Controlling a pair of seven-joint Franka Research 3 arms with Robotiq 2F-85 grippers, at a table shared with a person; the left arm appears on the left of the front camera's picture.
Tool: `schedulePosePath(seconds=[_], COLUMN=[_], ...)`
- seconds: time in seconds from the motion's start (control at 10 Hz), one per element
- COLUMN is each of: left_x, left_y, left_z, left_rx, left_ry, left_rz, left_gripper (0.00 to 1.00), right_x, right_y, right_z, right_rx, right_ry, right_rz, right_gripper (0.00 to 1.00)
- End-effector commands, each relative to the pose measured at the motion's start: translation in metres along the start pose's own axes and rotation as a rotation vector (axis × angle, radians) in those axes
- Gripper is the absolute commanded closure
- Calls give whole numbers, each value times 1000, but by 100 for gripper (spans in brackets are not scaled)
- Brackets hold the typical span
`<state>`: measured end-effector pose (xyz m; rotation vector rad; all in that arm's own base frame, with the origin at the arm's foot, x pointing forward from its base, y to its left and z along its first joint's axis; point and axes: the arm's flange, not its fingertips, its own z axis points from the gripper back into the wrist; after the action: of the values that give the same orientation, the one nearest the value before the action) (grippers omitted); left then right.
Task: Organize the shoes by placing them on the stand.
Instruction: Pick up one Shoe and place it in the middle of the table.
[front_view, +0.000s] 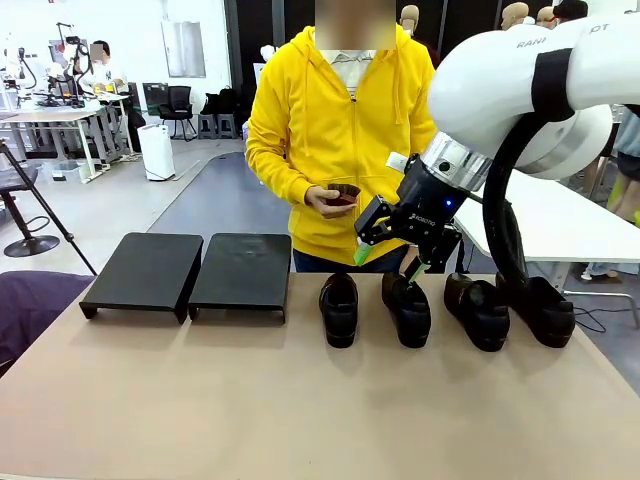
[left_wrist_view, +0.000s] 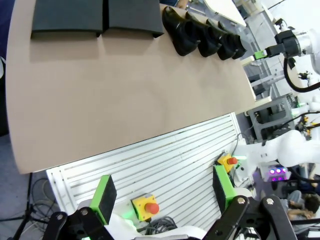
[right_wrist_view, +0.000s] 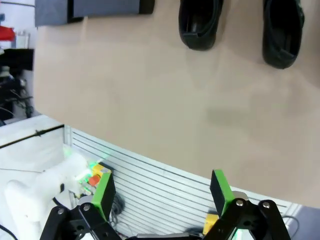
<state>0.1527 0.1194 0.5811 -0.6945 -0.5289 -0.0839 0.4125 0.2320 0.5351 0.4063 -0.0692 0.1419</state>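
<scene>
Right gripper (front_view: 388, 262) wide open, empty, high above table, not yet at second shoe (front_view: 407, 309) from stand (front_view: 240, 272); shoe's long axis toward person.

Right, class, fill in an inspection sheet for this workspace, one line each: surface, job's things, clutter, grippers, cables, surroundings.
Surface: tan table, its near half bare.
Job's things: four black shoes in a row at the far right. Two black stands side by side at the far left, nothing on them.
Clutter: nothing seen.
Grippers: right gripper open, hanging over the table. Left gripper open, off the table's near edge.
Cables: black cable looped along the right arm.
Surroundings: person in a yellow hoodie at the far side, holding a small dark bowl; other desks behind.
</scene>
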Motion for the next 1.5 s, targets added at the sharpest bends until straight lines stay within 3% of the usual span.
schedulePosePath(seconds=[0.0, 0.2, 0.7, 0.9, 1.1, 1.4], left_x=[0, 0, 0, 0, 0, 0], left_y=[0, 0, 0, 0, 0, 0], left_z=[0, 0, 0, 0, 0, 0], left_rx=[-16, -16, -16, -16, -16, -16], left_ry=[-1, -1, -1, -1, -1, -1], left_rz=[-15, -15, -15, -15, -15, -15], left_gripper=[0, 0, 0, 0, 0, 0], right_x=[68, 106, 146, 164, 179, 192], right_y=[12, 3, -11, -27, -44, -60], right_z=[-28, -61, -136, -167, -181, -205], right_rx=[-100, -128, -198, -231, -226, -301], right_ry=[128, 173, 55, -41, -66, -28], right_rz=[41, 23, -57, -140, -213, -265], right_gripper=[0, 0, 0, 0, 0, 0])
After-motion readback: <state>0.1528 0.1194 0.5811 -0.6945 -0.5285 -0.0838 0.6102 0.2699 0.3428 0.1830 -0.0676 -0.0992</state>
